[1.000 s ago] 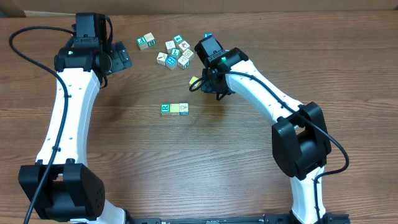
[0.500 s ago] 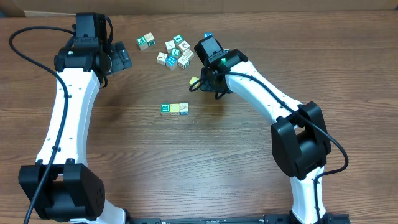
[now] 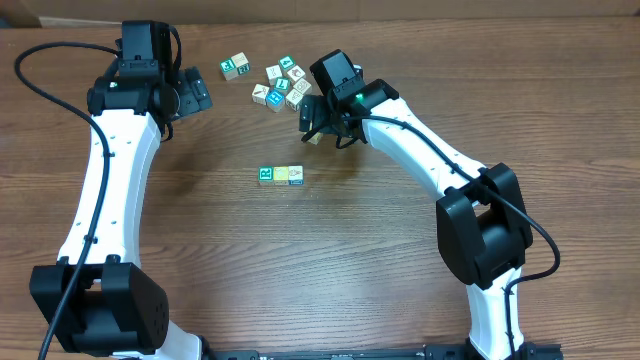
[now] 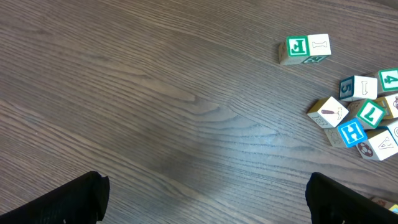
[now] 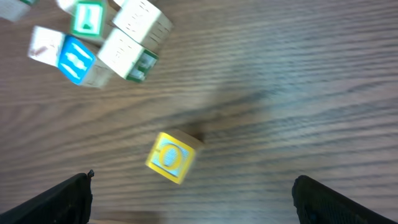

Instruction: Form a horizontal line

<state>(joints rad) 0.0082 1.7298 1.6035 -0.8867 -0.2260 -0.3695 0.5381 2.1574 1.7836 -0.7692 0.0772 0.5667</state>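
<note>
Right end effector (image 5: 194, 200) stands spread wide, gripping nothing — the yellow cube (image 5: 171, 157) lies loose on the desk (image 5: 298, 93) below its fingers — the started row (image 3: 281, 175) lies near, toward the robot's base; right arm nearer.

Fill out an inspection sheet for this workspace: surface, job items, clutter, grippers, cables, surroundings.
Surface: wood-grain table, no spills or marks seen.
Job's things: row of cubes, seemingly three touching, teal-letter cube at one end; yellow cube lies apart from the row, not yet added.
Clutter: pile of letter cubes near the far edge; pair of cubes beside it.
Grippers: left gripper open, empty; right gripper open above the yellow cube, not touching it.
Cables: black cable loops by the left arm; second black cable along the right arm.
Surroundings: tan strip beyond the far edge; nothing else seen.
</note>
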